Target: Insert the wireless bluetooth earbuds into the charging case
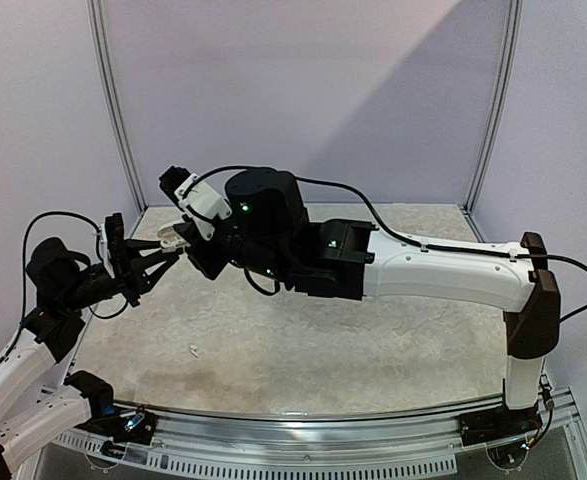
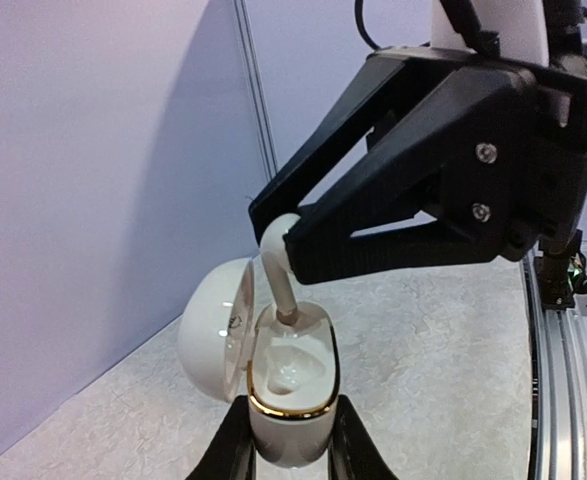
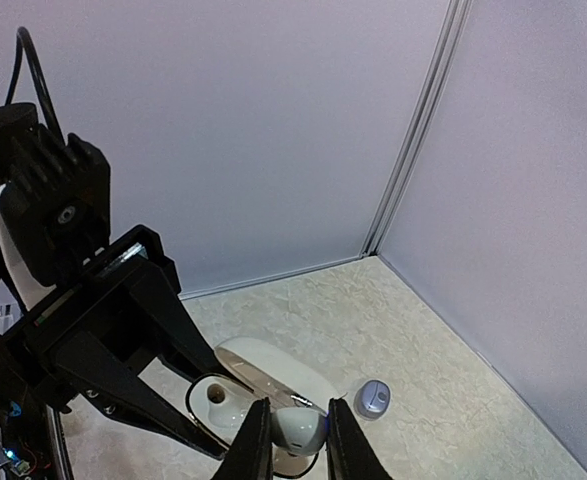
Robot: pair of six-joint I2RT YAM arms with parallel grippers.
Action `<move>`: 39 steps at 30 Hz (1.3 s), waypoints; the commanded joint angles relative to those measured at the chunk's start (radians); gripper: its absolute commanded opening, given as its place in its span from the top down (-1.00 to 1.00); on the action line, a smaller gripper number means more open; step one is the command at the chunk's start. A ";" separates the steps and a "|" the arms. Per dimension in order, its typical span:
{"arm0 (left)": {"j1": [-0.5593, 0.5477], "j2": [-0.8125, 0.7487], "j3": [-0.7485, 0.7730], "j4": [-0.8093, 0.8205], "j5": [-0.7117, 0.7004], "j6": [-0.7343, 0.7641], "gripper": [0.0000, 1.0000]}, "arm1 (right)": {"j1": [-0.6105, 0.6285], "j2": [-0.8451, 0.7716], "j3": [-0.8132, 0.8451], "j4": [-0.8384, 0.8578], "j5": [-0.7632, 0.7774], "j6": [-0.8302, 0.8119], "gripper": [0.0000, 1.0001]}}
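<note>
My left gripper (image 2: 291, 445) is shut on a white charging case (image 2: 291, 385) with a gold rim, held off the table with its lid open to the left. My right gripper (image 2: 281, 232) is shut on a white earbud (image 2: 284, 285), whose stem tip sits in the case's far socket. The near socket looks empty. In the right wrist view the earbud's head (image 3: 300, 430) sits between my fingers (image 3: 254, 440) above the open case (image 3: 218, 398). From above, the two grippers meet at the back left (image 1: 178, 243). A second white earbud (image 1: 192, 350) lies on the table.
A small greyish-lavender pebble-like case (image 3: 373, 398) lies on the table near the back left corner. The pale walls (image 3: 273, 130) and the corner post (image 3: 413, 140) stand close behind. The speckled table top (image 1: 373, 340) ends at a metal rail (image 1: 323, 440) in front.
</note>
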 commanded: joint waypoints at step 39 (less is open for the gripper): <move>0.005 0.004 0.013 0.019 0.000 -0.024 1.00 | 0.004 0.077 0.021 -0.035 0.057 -0.065 0.59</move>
